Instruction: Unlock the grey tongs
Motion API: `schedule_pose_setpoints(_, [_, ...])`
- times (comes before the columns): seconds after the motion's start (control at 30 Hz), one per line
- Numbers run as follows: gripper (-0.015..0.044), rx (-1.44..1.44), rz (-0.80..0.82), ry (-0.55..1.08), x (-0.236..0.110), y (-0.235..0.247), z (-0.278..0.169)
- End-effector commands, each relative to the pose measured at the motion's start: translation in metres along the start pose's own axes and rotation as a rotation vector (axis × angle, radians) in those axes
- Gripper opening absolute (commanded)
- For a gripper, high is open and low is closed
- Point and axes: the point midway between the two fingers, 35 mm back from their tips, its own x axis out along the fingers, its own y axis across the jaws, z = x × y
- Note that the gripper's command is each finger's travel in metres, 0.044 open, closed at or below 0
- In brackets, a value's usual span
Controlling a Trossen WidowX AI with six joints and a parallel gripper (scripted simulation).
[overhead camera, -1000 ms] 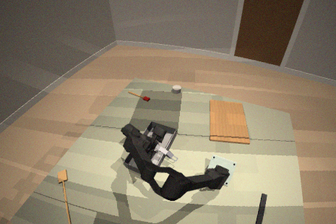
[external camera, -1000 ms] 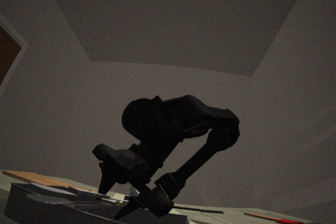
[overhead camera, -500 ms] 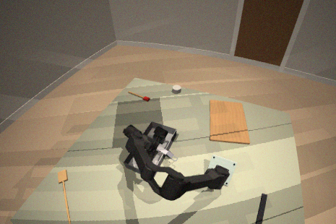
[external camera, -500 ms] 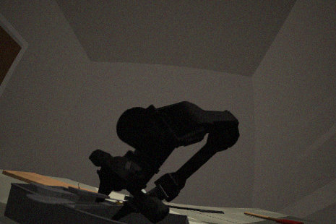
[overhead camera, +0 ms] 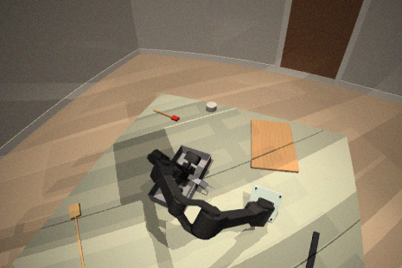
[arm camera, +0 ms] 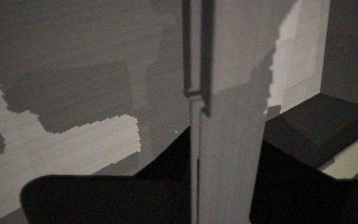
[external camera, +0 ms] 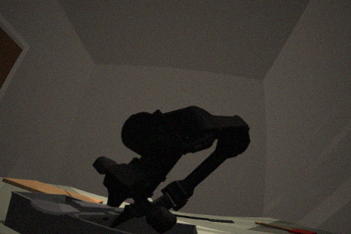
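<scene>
- One pair of grey tongs point(arm camera: 197, 75) lying across the roasting tin point(overhead camera: 203, 156), arms pressed together in the wrist view, one end poking past the tin's rim toward the arm's base in the top view.
- End effector point(overhead camera: 189, 169) clenched on the tongs, fingers dark at either side of the paired arms in the wrist view; grasp looks set, lift not yet begun.
- Exterior view too dark to show contact; only the arm's silhouette bent low over the tin.
- One tin, dark grey, near the middle of the table point(overhead camera: 332, 181).
- One wooden board point(overhead camera: 273, 144), well apart from the tin, toward the far right of the table.
- Elsewhere, one each: red-headed tool point(overhead camera: 168, 114) and small grey cylinder point(overhead camera: 211, 106) near the far edge, wooden-handled spatula point(overhead camera: 77, 229) at the near left, dark bar point(overhead camera: 312, 248) at the near right.
- Likely risks:
  - Tongs pivoting in the grasp on the lift, if held off their balance point, and slipping back into the tin.
  - Trailing end catching the tin's rim and dragging the tin along, if raised at a slant.
  - Lock staying shut, if squeezed before the tips point down.
  - Tongs landing partly off the board, given the long carry.
</scene>
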Motion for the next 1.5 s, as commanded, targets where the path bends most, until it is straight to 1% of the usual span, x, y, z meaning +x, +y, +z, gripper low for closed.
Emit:
schedule_pose_setpoints(0.0, [-0.0108, 0.0, -0.001, -0.001, -0.001, 0.0, 0.0])
schedule_pose_setpoints(0.07, [-0.015, 0.001, -0.001, 0.0, -0.007, -0.004, 0.001])
schedule_pose_setpoints(0.13, [-0.015, 0.002, -0.001, 0.001, -0.02, -0.012, 0.002])
schedule_pose_setpoints(0.27, [-0.015, 0.005, 0.001, 0.005, -0.058, -0.035, 0.002])
schedule_pose_setpoints(0.33, [-0.015, 0.005, 0.001, 0.006, -0.066, -0.04, 0.001])
schedule_pose_setpoints(0.7, [-0.015, 0.004, 0.018, 0.01, -0.066, -0.039, 0.0])
schedule_pose_setpoints(0.83, [-0.015, -0.003, 0.11, 0.027, -0.063, -0.038, 0.0])
schedule_pose_setpoints(1.03, [-0.015, -0.006, 0.308, 0.036, -0.06, -0.037, 0.002])
schedule_pose_setpoints(1.23, [-0.015, 0.005, 0.5, 0.009, -0.063, -0.037, 0.007])
schedule_pose_setpoints(1.47, [-0.015, 0.007, 0.521, 0.004, -0.063, -0.038, 0.008])
